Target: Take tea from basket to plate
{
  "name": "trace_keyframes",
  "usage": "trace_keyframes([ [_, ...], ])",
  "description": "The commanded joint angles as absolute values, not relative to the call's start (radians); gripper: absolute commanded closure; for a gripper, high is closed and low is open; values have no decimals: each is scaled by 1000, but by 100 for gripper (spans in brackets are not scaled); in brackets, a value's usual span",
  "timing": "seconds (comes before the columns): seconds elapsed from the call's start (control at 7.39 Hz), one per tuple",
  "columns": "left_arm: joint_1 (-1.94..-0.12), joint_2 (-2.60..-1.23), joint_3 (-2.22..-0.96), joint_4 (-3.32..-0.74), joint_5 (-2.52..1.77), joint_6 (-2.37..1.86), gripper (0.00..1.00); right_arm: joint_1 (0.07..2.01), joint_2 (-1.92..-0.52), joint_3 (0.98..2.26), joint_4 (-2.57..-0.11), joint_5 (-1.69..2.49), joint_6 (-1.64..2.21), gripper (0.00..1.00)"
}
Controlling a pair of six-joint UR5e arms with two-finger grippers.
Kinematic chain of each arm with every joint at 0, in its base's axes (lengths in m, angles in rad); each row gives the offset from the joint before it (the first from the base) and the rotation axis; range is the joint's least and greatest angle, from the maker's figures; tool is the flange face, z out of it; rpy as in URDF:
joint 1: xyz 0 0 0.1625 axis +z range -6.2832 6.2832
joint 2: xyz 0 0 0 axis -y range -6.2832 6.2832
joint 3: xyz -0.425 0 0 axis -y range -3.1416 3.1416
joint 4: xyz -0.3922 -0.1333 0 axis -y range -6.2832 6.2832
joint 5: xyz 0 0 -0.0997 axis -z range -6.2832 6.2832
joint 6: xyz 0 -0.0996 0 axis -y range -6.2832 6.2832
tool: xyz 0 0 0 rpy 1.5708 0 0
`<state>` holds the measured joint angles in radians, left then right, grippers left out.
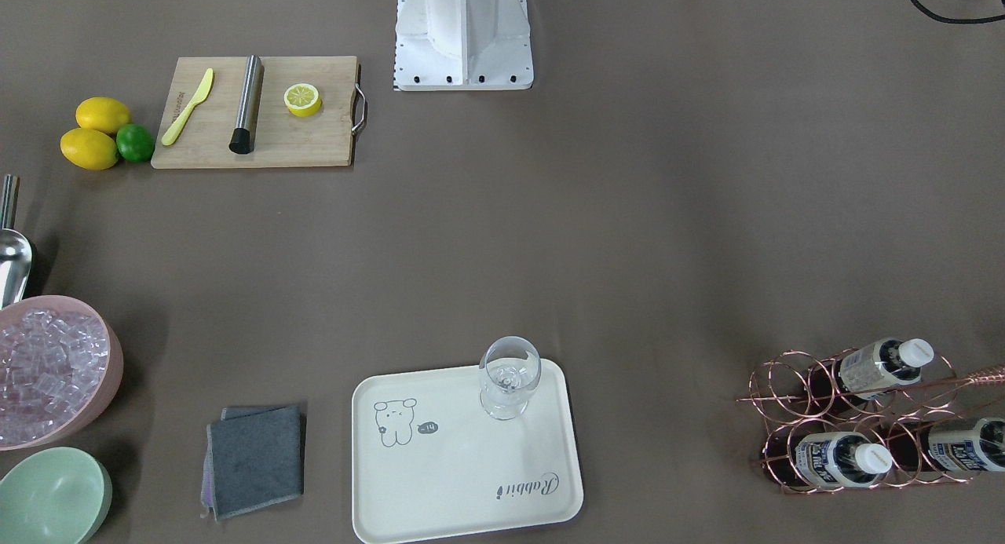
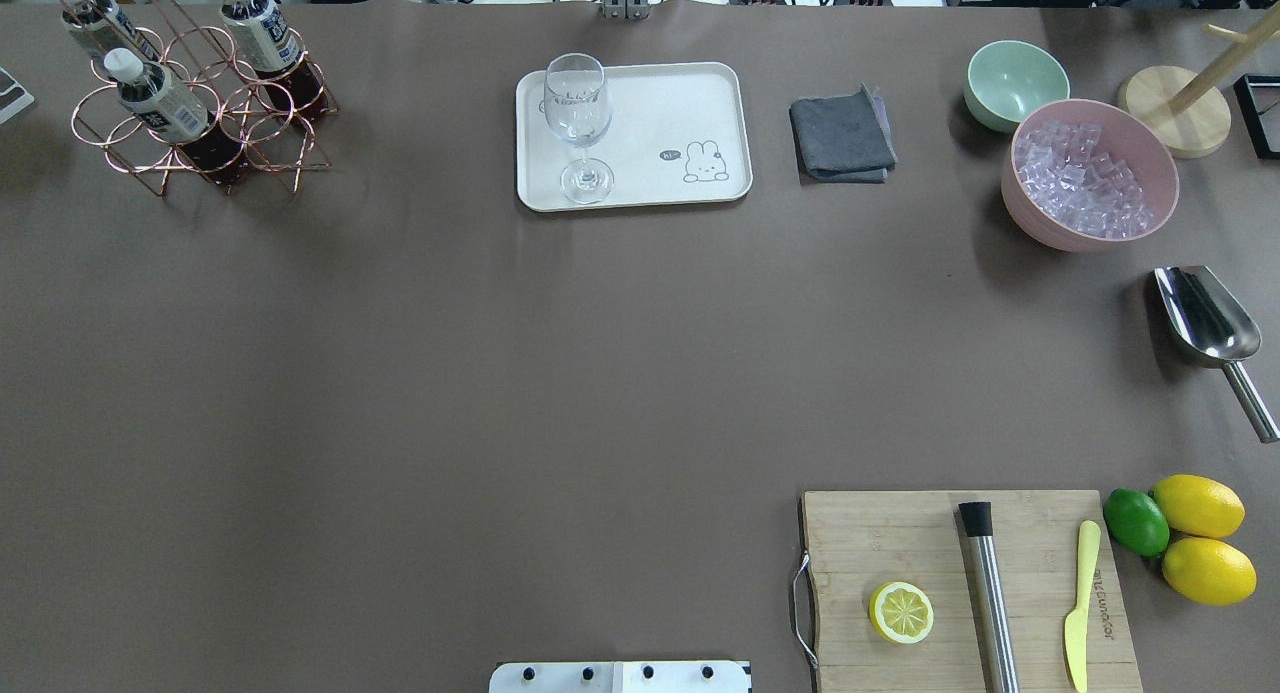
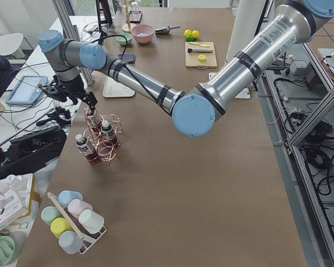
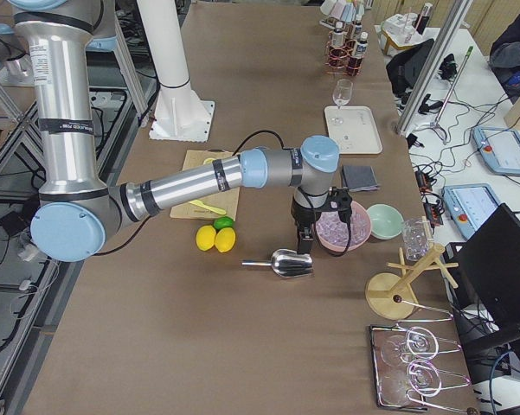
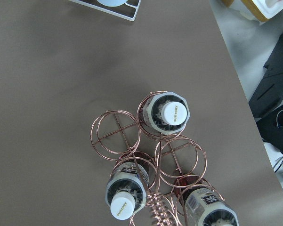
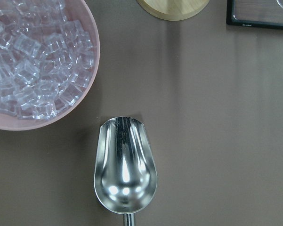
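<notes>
Three tea bottles (image 2: 160, 103) with white caps stand tilted in the copper wire basket (image 2: 110, 133) at the table's far left corner. The left wrist view looks straight down on their caps (image 5: 168, 113) and the rings of the basket (image 5: 115, 134). In the exterior left view my left gripper (image 3: 90, 107) hangs just above the basket (image 3: 108, 153); it is open. The cream plate (image 2: 650, 103) lies mid-table at the far edge and carries a clear glass (image 2: 578, 123). My right gripper (image 4: 304, 235) hovers over a steel scoop (image 6: 125, 172); it is open.
A pink bowl of ice (image 2: 1090, 173), a pale green bowl (image 2: 1015, 81) and a grey cloth (image 2: 842, 138) sit right of the plate. A wooden board (image 2: 960, 583) with a lemon half, a steel rod and a yellow knife lies near the base, with lemons (image 2: 1200, 505) beside it.
</notes>
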<state>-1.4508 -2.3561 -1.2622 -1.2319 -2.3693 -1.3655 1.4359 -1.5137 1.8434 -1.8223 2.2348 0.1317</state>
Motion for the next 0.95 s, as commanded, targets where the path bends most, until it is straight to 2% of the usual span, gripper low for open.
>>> trace_keyframes([
  [0.0, -1440, -2344, -1246, -1287, -2361, -1483, 3, 1428, -1511, 1819, -1761, 2226, 158, 0],
  [0.41, -1443, -2303, -1226, -1411, -2362, -1619, 3, 1428, -1511, 1819, -1758, 2224, 147, 0],
  [0.81, -1431, -2316, -1178, -1448, -2362, -1637, 3, 1428, -1519, 1816, -1759, 2233, 144, 0],
])
